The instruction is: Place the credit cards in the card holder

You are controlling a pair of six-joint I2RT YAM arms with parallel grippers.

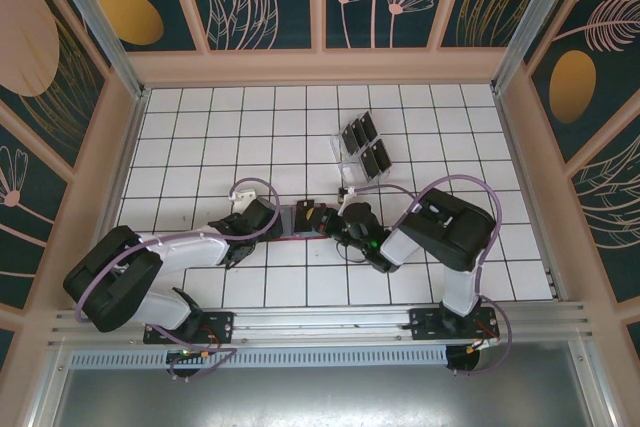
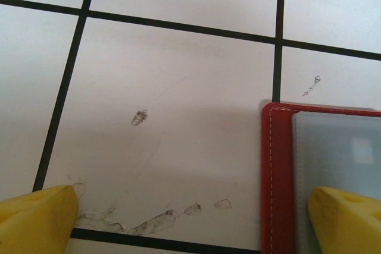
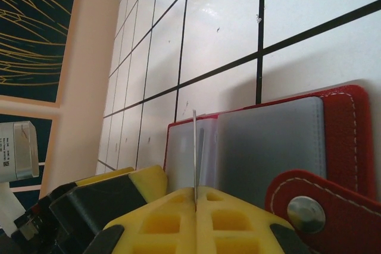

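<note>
At the centre of the top view, the card holder [image 1: 298,222] lies open on the tiled surface [image 1: 200,127], between my two hands. My right hand [image 3: 195,197] is clamped on one credit card [image 3: 194,147], which is edge-on to the wrist camera over the grey pockets. My left hand [image 2: 190,224] is spread wide, with one yellow finger [image 2: 345,221] over the holder's grey pocket and the other over bare tile. More cards [image 1: 365,142] sit in the clear rack [image 1: 345,162], upper right of centre.
</note>
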